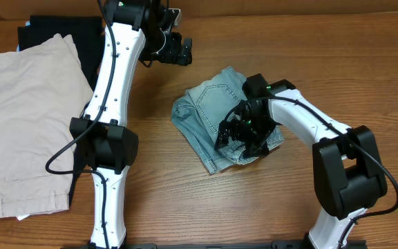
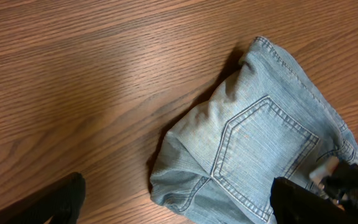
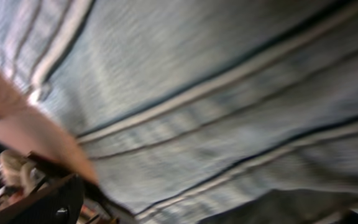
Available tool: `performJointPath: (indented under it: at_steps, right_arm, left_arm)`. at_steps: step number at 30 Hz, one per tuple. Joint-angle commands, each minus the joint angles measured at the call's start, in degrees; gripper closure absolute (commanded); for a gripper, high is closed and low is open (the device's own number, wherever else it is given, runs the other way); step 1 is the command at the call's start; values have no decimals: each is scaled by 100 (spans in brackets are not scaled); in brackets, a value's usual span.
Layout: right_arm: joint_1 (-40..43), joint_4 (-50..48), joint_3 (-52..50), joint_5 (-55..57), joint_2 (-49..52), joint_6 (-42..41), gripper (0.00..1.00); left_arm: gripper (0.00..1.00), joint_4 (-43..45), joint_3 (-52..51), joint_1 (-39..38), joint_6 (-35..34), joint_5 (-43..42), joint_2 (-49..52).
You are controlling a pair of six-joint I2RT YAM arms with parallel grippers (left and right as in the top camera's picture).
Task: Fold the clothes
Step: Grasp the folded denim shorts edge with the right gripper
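Over by the left edge of the table, beige shorts lie flat, partly over a black garment. Neither one matters for this.

Next over, the left arm stretches from the near edge up toward the far edge. The left gripper hangs out there with its fingers spread wide and nothing between them. Its wrist view looks down on bare wood with the cloth off to one side.

The denim shorts sit about mid-table, already bunched into a compact folded bundle turned diagonal to the table edges. A back pocket faces up on the half toward the left edge. The bundle is close to square, so I don't see a real long axis. From the left gripper it lies to the right and toward the near edge, near but not touching.

The right gripper is the nearer one by far. It's down on the right half of the bundle, against the denim. The right arm comes up from the near right corner and hooks back down onto the cloth. The right wrist view is just blurry seams filling the frame, but those jaws are wide apart, not pinching fabric.

My guess is the next move belongs to the right side. The left would have to swing right and drop to join in.
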State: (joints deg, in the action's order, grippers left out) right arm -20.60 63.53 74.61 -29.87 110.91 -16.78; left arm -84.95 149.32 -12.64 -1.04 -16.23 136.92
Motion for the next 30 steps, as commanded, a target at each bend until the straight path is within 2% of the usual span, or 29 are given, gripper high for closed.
performJointPath:
  at_steps: [1, 5, 9, 17, 30]
  right_arm:
    - [42, -136, -44, 758, -11, -275, 0]
    - [42, -649, -269, 975, -11, -476, 0]
    - [127, -737, -271, 1176, -11, -501, 0]
    - [664, -1493, -271, 1401, -9, -728, 1]
    - [1777, -2267, -251, 1165, -9, -240, 2]
  left_arm:
    - [3, -11, 127, 26, 129, 35, -170]
    - [3, -17, 127, 26, 129, 35, -170]
    - [3, -9, 127, 24, 127, 33, -168]
    - [3, -26, 127, 24, 127, 33, -168]
    - [3, -11, 127, 24, 125, 11, -168]
